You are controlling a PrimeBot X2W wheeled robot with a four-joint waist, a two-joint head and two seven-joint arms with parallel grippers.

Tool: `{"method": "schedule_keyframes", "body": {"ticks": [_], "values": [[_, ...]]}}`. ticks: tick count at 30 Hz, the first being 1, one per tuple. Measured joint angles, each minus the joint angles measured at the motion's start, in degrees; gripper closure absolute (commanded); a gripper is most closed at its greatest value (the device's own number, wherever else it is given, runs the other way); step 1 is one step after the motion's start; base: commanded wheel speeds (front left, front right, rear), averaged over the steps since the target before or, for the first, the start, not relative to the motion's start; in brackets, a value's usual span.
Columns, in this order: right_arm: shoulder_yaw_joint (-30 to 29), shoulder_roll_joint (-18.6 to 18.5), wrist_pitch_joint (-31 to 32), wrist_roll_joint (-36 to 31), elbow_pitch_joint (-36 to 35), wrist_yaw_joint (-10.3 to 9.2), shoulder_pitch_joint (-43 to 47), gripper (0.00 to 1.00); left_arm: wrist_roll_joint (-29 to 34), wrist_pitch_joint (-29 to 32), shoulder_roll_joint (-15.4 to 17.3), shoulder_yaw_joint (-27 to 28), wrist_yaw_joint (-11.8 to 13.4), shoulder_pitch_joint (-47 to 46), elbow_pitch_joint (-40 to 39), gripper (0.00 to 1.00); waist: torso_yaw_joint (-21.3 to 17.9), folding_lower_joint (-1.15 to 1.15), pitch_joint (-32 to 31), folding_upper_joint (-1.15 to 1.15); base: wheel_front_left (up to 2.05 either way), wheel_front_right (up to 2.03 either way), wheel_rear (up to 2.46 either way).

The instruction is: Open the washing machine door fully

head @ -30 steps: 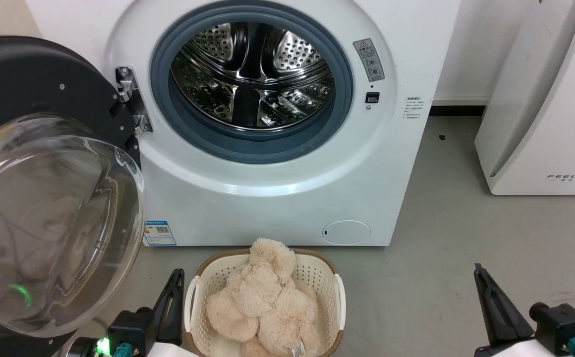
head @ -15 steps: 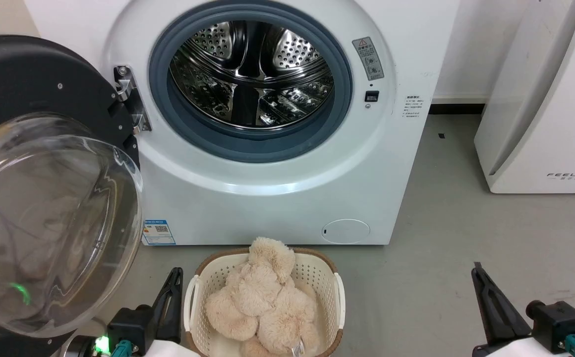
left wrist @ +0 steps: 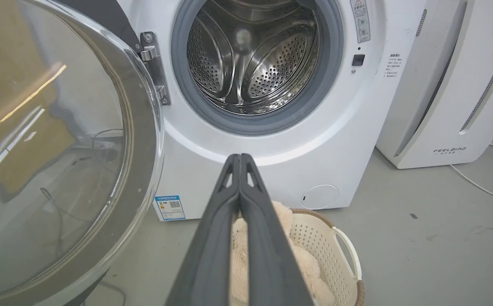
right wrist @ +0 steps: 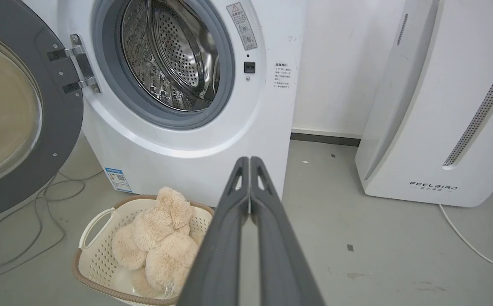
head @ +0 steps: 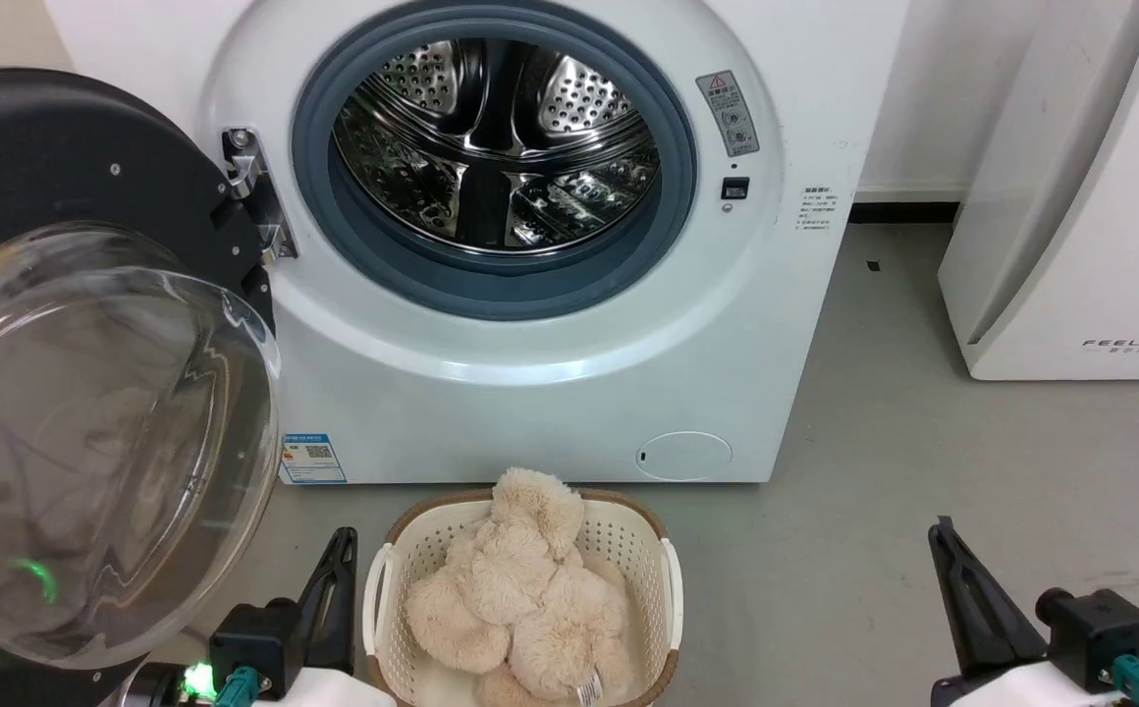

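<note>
The washing machine is a white front-loader whose steel drum lies exposed inside a blue-grey gasket. Its washing machine door hangs swung far out on the left hinge, dark inner face and clear glass bowl turned toward me. The door also fills the left of the left wrist view and shows in the right wrist view. My left gripper is shut and empty at the lower left, just right of the bowl, fingers pressed together. My right gripper is shut and empty at the lower right.
A cream laundry basket holding a beige plush toy sits on the grey floor before the machine, between my grippers. A white FEELBIRD appliance stands to the right, with a white cable beside it. Dark cables lie under the door.
The whole head picture has drifted slightly, so the camera moved. The door stays at the same angle and both grippers remain shut in place.
</note>
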Motion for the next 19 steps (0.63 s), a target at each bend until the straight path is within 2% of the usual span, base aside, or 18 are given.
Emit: {"method": "schedule_keyframes", "body": {"ticks": [19], "values": [[0.36, 0.0, 0.76, -0.99, 0.42, 0.0, -1.33, 1.0, 1.48, 1.94, -1.0, 1.6, -0.76, -0.88, -0.88, 1.0, -0.17, 0.0, 0.3, 0.0, 0.0, 0.0, 0.0]]}}
